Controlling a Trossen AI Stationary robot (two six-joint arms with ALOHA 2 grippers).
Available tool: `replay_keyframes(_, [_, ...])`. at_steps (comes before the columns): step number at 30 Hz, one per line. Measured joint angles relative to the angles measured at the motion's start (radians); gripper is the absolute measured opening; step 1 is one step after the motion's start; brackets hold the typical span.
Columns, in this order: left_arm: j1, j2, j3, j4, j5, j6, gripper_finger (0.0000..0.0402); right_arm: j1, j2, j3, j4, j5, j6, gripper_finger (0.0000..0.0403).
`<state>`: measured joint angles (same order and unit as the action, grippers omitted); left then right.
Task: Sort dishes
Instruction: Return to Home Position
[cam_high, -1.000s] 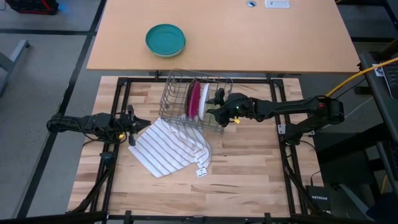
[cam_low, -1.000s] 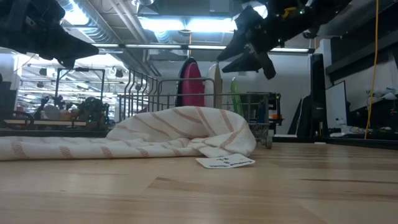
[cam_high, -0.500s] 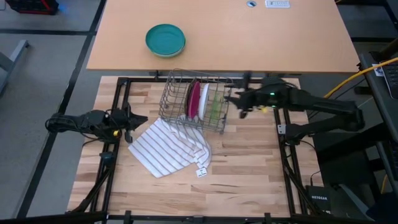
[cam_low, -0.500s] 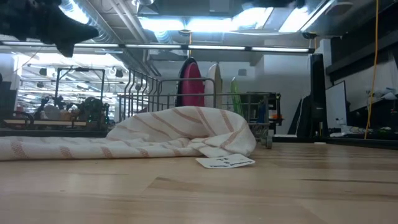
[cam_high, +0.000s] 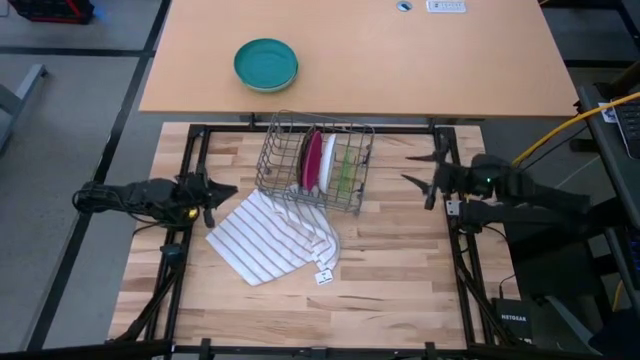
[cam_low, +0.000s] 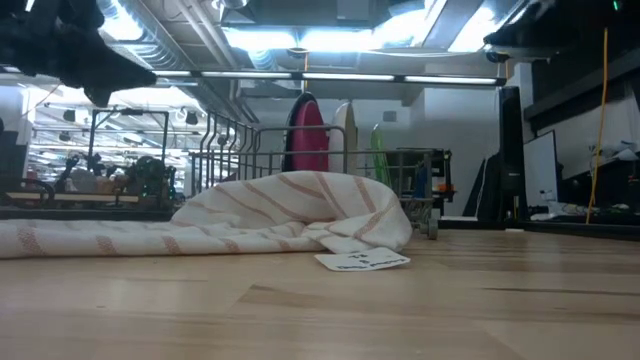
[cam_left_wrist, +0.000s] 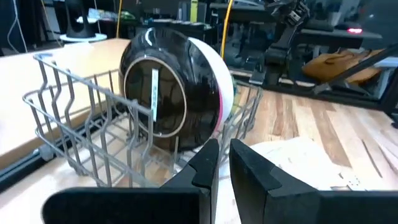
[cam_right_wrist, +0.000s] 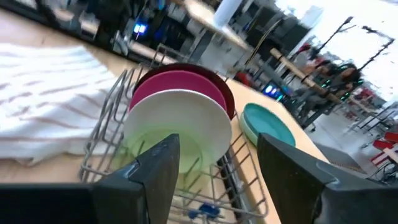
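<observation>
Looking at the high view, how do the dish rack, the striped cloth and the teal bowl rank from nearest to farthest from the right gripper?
Measured from the right gripper, at the table's right side with its jaws open:
1. Dish rack: directly to its left, mid-table.
2. Striped cloth: farther left, lying past the rack's lower corner.
3. Teal bowl: on the tan tabletop beyond the rack, far left.
</observation>
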<state>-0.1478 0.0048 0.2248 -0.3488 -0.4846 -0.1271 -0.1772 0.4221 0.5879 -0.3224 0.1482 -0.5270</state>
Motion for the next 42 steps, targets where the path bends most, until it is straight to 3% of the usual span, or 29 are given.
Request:
replay_keyframes(7, [0.0, 0.0, -0.037, 0.022, 0.002, -0.042, 0.003, 0.0, -0.204, -0.284, 0.116, -0.002, 0.106, 0.0218])
replay_keyframes(16, [0.0, 0.0, -0.104, 0.052, -0.002, -0.044, 0.003, 0.0, -0.278, -0.464, 0.17, -0.019, 0.179, 0.0218])
replay_keyframes(24, [0.0, 0.0, -0.108, 0.054, -0.019, -0.016, 0.003, 0.0, -0.276, -0.463, 0.207, 0.001, 0.151, 0.0218])
replay_keyframes(36, [0.0, 0.0, -0.108, 0.035, -0.063, 0.035, 0.003, 0.0, -0.276, -0.462, 0.209, 0.148, 0.046, 0.0218])
replay_keyframes(42, [0.0, 0.0, -0.108, 0.018, -0.063, 0.061, 0.003, 0.0, -0.276, -0.462, 0.129, 0.159, 0.0, 0.0218])
